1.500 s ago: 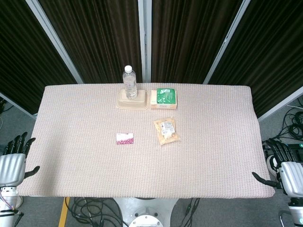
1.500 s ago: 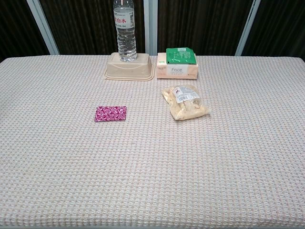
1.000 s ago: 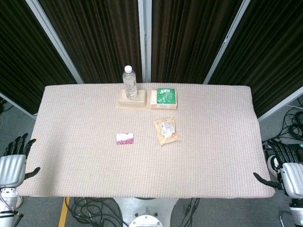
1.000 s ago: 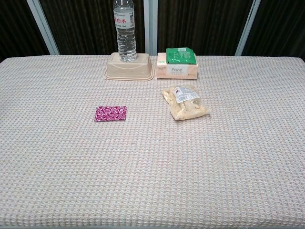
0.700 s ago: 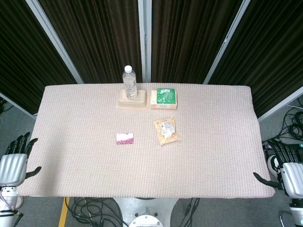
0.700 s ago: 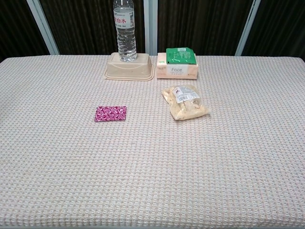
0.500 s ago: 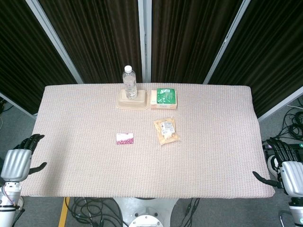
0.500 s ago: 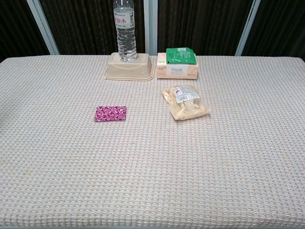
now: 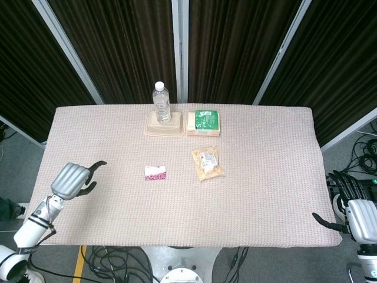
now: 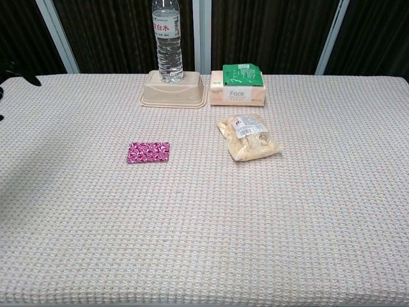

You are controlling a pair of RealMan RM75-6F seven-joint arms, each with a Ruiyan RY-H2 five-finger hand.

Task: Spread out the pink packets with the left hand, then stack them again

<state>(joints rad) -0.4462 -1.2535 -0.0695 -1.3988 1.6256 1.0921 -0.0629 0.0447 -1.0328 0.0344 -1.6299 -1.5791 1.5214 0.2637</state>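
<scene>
Hovering over the table's (image 9: 265, 177) near-left edge, my left hand (image 9: 72, 179) holds nothing, fingers loosely apart and curved. The pink packets (image 9: 155, 173) lie stacked flat, well off to that hand's right, nothing touching them. Beyond them sit a snack bag (image 9: 207, 163), a tissue box (image 9: 204, 122) and a water bottle (image 9: 161, 102) on its tray (image 9: 165, 125). My right hand (image 9: 352, 213) hangs off the near-right corner, fingers spread, empty.

Dark curtains (image 9: 118, 47) behind table (image 9: 265, 177)
</scene>
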